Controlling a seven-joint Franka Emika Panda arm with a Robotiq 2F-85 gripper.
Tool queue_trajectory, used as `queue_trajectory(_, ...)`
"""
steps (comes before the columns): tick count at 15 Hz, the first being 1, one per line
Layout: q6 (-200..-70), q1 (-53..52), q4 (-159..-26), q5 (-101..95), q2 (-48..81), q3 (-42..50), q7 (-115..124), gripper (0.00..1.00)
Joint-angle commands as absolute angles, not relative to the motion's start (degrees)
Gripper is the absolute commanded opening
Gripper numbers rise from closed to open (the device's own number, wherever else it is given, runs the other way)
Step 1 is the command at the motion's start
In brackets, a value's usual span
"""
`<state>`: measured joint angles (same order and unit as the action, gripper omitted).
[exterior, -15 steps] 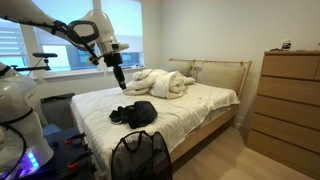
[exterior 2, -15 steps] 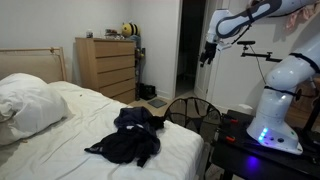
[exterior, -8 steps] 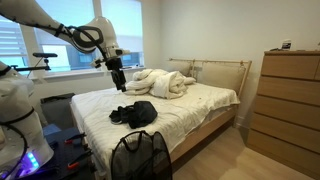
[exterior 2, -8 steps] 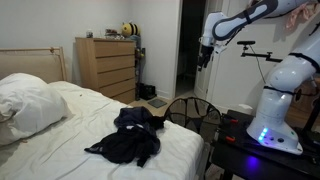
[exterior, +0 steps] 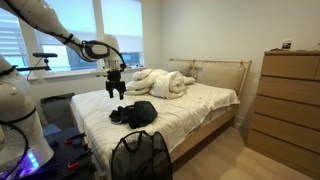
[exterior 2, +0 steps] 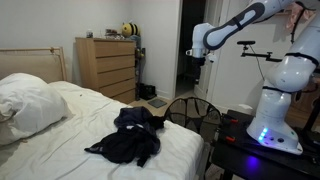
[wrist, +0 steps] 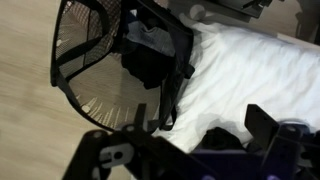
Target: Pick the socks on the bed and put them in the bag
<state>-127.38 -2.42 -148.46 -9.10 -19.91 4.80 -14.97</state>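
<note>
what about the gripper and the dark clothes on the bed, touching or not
Apart. In an exterior view the gripper hangs high in the air, with clear space between it and the dark clothes on the bed.

Rumpled dark clothes (exterior: 134, 113) on white-sheeted bed (exterior: 190, 105); black mesh bag (exterior: 150, 150) upright beside it

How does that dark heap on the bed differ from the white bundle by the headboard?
The dark heap is black and lies low near the foot end; the white bundle is pale, puffier and sits by the headboard. Both are rumpled fabric on the bed.
</note>
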Motion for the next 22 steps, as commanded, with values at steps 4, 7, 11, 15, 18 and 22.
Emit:
queue_trajectory(4,-134.1,-4.9,-146.5,-8.2,-9.5,1.9,-20.8,1.0)
queue_trajectory(7,-138.9,-5.5,-145.2,-8.7,-4.1,-0.2,-20.1,1.0)
queue_trajectory(11,-143.1,-5.8,-141.1,-9.1,4.0,-3.0,-19.6,1.0)
queue_trajectory(15,-149.6,-6.0,-137.2,-14.5,11.2,-4.2,-16.9,1.0)
queue_trajectory(18,-155.9,-6.7,-134.8,-19.0,16.3,-3.6,-14.1,1.0)
queue_trajectory(22,-163.4,-8.2,-131.5,-22.1,22.2,-2.4,-11.5,1.0)
